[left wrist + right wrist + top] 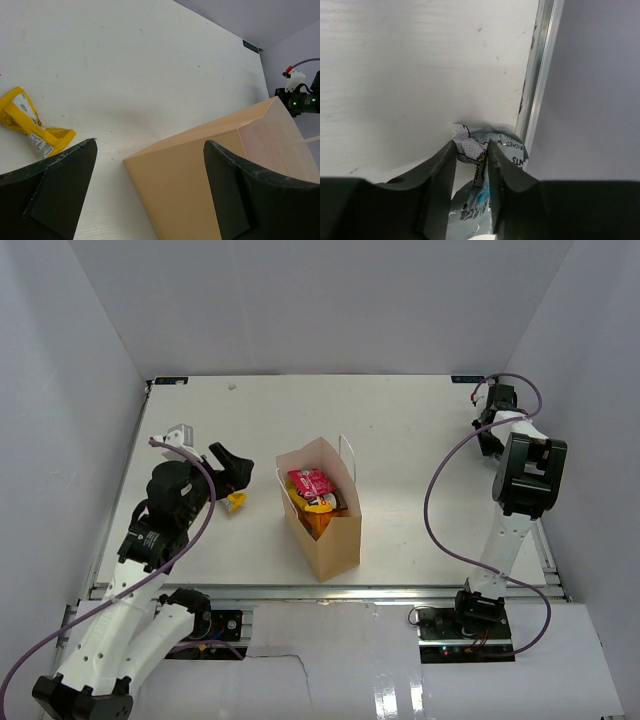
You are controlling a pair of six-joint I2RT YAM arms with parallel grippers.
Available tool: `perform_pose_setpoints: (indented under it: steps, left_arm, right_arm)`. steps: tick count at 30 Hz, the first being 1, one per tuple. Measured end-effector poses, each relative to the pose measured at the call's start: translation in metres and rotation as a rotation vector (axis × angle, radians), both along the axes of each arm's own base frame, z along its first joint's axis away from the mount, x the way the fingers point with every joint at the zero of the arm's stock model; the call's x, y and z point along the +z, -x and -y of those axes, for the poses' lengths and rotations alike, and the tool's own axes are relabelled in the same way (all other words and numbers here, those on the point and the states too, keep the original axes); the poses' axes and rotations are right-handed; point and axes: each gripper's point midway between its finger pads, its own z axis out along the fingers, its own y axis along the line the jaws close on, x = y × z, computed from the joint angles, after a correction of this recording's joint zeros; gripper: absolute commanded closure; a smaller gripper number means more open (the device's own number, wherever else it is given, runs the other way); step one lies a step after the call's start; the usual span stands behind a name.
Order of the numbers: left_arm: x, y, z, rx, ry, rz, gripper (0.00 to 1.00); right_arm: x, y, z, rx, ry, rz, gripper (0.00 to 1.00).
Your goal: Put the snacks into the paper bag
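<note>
The tan paper bag stands upright mid-table with its mouth open. A pink-red pack and orange and yellow packets lie inside. A yellow packet lies on the table left of the bag, and it also shows in the left wrist view. My left gripper is open and empty above it, and in its own view it faces the bag's side. My right gripper is at the far right edge. There it is shut on a silver-white packet with blue print.
A metal rail runs along the table's right edge, right beside the silver packet, with the grey wall behind it. A small white bracket sits on my left wrist. The bag's white string handle sticks up at its far side.
</note>
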Motion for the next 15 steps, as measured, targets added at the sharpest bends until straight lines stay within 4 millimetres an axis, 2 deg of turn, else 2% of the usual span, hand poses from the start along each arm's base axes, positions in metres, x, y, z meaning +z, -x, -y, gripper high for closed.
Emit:
perform_pose_setpoints:
  steps: [4, 10, 13, 15]
  left_arm:
    - [-0.002, 0.007, -0.005, 0.018, 0.008, 0.007, 0.02]
    - [-0.01, 0.009, -0.007, 0.028, 0.007, -0.01, 0.02]
    - [-0.019, 0.011, -0.008, 0.034, 0.005, -0.029, 0.02]
    - [-0.024, 0.012, -0.01, 0.043, 0.006, -0.041, 0.02]
  right_arm:
    - [0.0, 0.011, -0.009, 0.005, -0.041, -0.002, 0.9]
    - [0.001, 0.028, -0.029, 0.027, -0.133, 0.006, 0.92]
    - [0.008, 0.04, -0.053, 0.077, -0.245, 0.016, 0.92]
    - [0.02, 0.046, -0.076, 0.136, -0.353, 0.036, 0.92]
